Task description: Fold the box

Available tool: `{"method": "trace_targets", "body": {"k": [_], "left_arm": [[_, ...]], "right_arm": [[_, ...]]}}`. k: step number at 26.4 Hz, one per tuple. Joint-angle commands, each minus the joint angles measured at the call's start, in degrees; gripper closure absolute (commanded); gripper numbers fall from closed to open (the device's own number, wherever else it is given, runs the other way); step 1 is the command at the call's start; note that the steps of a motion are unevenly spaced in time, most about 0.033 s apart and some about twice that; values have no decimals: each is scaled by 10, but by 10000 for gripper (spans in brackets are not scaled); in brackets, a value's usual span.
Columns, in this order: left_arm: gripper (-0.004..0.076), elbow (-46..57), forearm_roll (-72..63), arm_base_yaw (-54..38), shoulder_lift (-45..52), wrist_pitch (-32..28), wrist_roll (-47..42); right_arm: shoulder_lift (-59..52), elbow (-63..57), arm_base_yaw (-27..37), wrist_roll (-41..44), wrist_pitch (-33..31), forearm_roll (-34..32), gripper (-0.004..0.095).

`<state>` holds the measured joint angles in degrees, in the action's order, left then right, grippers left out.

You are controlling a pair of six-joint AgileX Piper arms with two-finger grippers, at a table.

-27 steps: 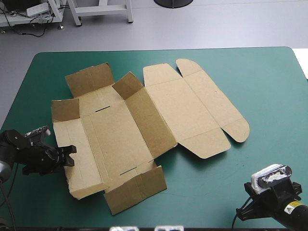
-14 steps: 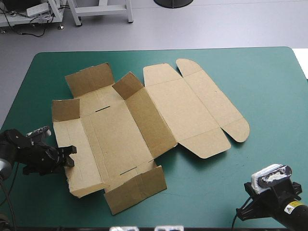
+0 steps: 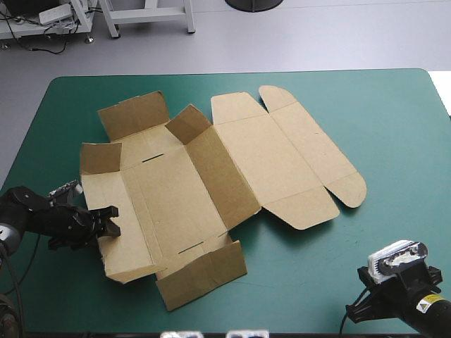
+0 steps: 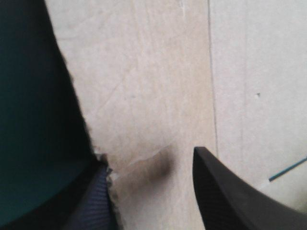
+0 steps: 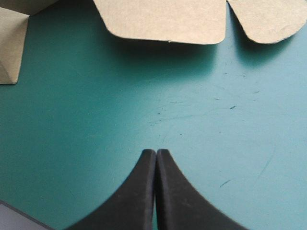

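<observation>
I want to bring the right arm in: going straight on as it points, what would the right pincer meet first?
Ahead of the right pincer lies bare teal-green cover, then the box, its rounded lid flap first. Height is unclear; it could pass over.

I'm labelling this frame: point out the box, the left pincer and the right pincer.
box (image 3: 211,183), high view, its central panel.
left pincer (image 3: 111,220), high view, midway between its fingertips.
right pincer (image 5: 156,152), right wrist view, where its shut fingertips meet.

I see the desk (image 3: 394,105) with rounded far corners, and fine scratches on its teal-green cover (image 5: 96,120).
</observation>
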<state>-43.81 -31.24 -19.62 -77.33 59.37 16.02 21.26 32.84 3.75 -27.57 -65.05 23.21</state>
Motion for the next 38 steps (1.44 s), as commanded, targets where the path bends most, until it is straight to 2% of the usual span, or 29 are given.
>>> {"method": "trace_targets", "body": {"k": [1, 9, 14, 20, 27, 29, 30, 34, 38], "left_arm": [[362, -11, -122, -2, 0, -3, 58], [362, -11, -212, -2, -9, -7, 124], [362, -11, -218, 6, -9, -15, 125], [362, -11, -153, 60, -9, -92, 38], [363, -11, -85, 130, -18, -161, -41], [367, -11, -87, 139, -36, -164, -43], [383, -11, -87, 141, -44, -166, -43], [700, -11, -105, 163, -76, -167, -25], [719, -23, -116, 181, -76, -167, 6]], "right_arm": [[10, 18, 0, -2, 27, 16, 928], [10, 18, 0, -2, 26, 16, 928], [10, 18, 0, -2, 26, 17, 928], [10, 18, 0, -2, 26, 27, 928], [10, 18, 0, -3, 26, 31, 928], [10, 18, 0, -4, 27, 37, 928], [10, 18, 0, -4, 27, 37, 928], [10, 18, 0, -4, 27, 38, 928], [10, 18, 0, -4, 27, 38, 928]]}}
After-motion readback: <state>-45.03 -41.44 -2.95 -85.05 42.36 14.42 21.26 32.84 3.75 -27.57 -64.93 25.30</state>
